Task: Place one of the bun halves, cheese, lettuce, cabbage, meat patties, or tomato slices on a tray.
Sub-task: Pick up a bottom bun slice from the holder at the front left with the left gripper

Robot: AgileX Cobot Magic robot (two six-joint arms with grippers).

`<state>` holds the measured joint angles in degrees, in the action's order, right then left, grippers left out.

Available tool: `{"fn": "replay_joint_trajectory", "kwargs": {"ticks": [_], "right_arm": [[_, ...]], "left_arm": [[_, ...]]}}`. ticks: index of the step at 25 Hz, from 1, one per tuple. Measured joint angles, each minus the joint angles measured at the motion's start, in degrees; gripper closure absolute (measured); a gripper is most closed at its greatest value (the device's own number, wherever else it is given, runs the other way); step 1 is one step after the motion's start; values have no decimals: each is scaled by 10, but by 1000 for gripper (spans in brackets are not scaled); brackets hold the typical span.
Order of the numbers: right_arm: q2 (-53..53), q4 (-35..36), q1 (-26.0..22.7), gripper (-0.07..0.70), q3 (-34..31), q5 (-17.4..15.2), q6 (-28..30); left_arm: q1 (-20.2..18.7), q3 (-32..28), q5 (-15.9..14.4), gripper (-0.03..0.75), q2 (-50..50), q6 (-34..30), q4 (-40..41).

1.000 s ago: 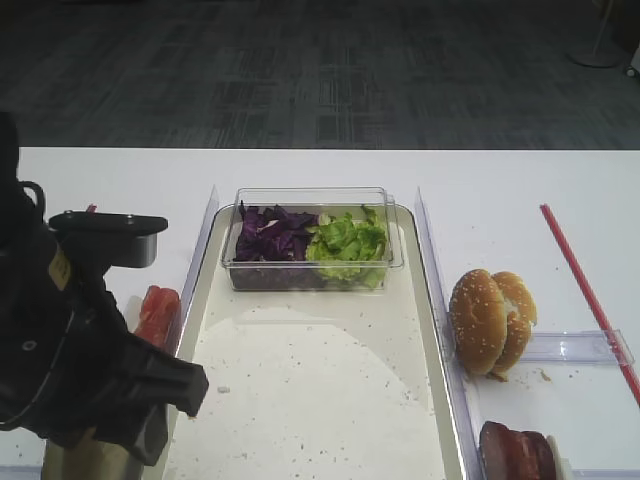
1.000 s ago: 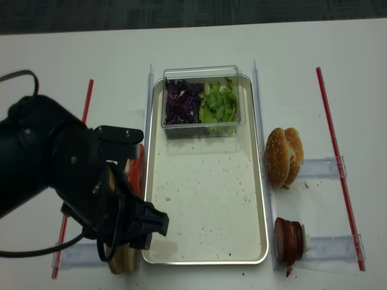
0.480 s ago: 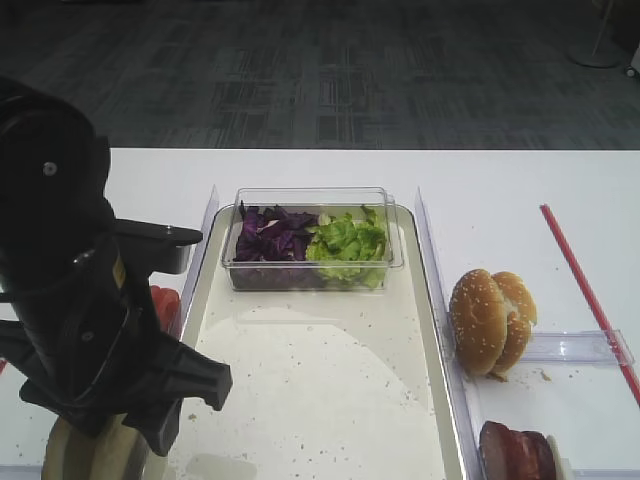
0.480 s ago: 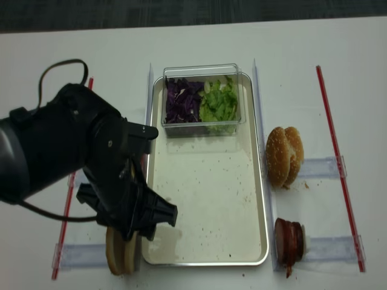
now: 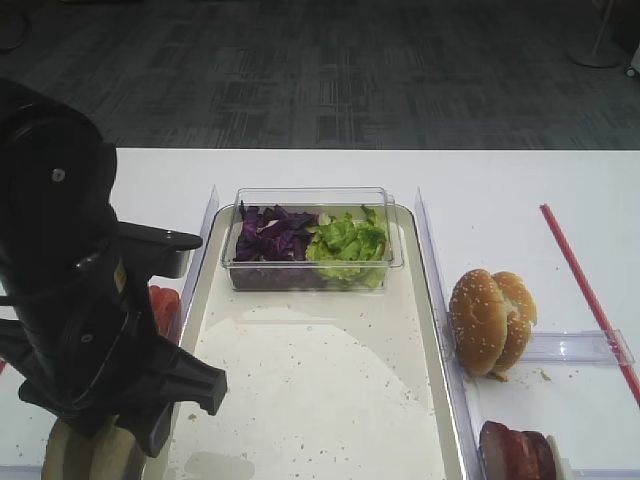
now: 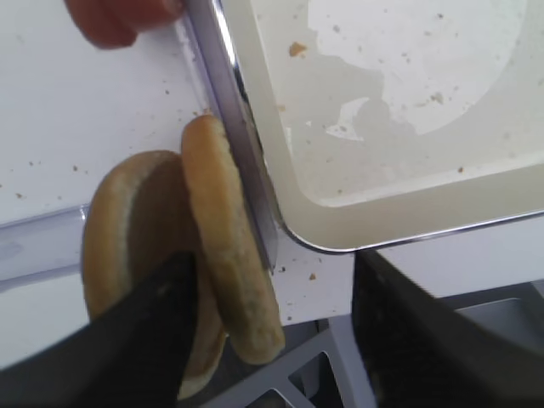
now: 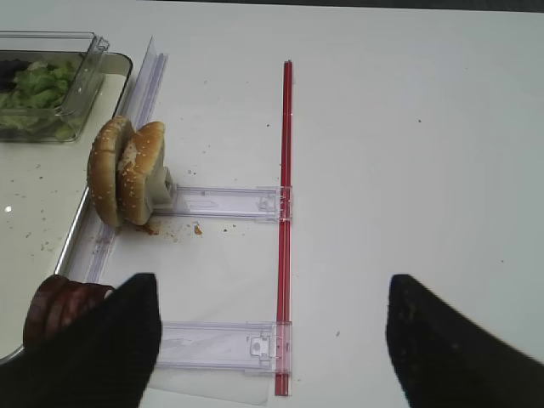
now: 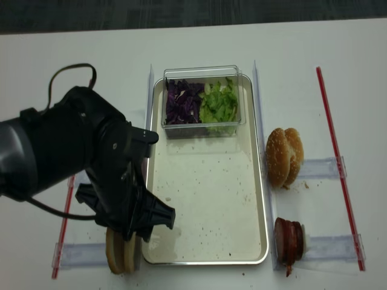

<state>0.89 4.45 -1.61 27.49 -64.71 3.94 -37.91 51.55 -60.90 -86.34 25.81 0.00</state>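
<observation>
Left black gripper [image 6: 263,314], jaws apart, straddles a plain tan upright bun half [image 6: 231,255] beside the long metal tray [image 6: 408,217]; right gripper [image 7: 268,340] jaws apart

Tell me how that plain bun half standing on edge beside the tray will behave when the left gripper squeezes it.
The plain bun half looks soft and bready, so it will probably compress and feel light. It stands on edge between a second half and the tray rim, so it could tip or roll if nudged. Its smooth crust seems dry, likely not slippery.
</observation>
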Motion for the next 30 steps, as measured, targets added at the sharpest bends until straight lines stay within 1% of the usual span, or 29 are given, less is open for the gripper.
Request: {"fn": "replay_joint_trajectory", "kwargs": {"ticks": [7,16,20,27,30], "right_arm": [[0,0,0,61,0,0,0],[0,0,0,61,0,0,0],[0,0,0,61,0,0,0],[0,0,0,61,0,0,0],[0,0,0,61,0,0,0]], "left_arm": [[0,0,-3,367,0,0,0],[0,0,-4,367,-22,0,0],[0,1,0,372,-22,0,0],[0,1,6,440,-22,0,0],[0,1,10,482,-22,0,0]]}}
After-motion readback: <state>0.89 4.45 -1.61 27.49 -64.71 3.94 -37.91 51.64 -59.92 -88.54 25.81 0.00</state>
